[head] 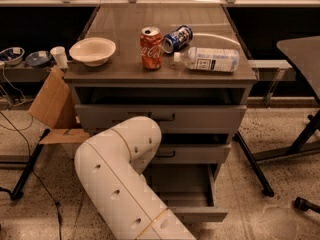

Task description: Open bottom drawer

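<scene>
The bottom drawer (192, 215) of the grey cabinet stands pulled out, and its plain grey inside (186, 186) shows. Its handle is hidden from this angle. Above it are the mid-sized drawer front (200, 154) and the tall top drawer front (205, 118), each with a dark bar handle and slightly ajar. My white arm (117, 179) rises from the bottom edge and bends in front of the left part of the drawers. My gripper is hidden behind the arm's lower part, somewhere by the bottom drawer.
On the cabinet top are a white bowl (92, 50), a red can (151, 48), a blue can (177, 38) on its side and a lying plastic bottle (210, 59). A cardboard box (52, 106) stands left. A table leg (252, 164) and a dark table (302, 51) are right.
</scene>
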You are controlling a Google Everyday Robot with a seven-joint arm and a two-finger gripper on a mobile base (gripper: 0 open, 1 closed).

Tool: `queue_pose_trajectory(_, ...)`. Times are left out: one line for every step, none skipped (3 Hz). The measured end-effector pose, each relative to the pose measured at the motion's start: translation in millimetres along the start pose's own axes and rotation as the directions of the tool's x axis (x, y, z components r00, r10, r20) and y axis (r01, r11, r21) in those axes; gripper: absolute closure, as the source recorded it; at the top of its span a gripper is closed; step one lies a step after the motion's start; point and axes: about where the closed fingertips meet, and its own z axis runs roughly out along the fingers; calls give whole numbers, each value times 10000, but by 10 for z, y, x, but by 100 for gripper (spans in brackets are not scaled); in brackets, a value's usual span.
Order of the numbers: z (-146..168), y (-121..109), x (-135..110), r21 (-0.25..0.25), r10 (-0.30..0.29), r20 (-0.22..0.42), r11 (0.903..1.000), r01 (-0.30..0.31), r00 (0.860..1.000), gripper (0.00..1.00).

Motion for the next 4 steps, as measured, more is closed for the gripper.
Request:
queue_pose_trajectory(46,232,146,-409,66,-302,9991,-78,9995,0)
queue_pose_trajectory(34,270,156,-448,72,-342,9990,-87,9994,0)
queue_pose_trajectory(20,643,341,-867,94,-879,9961,-170,9961,0)
queue_pose_trajectory(21,634,339,-868,94,-880,9961,-170,9961,0)
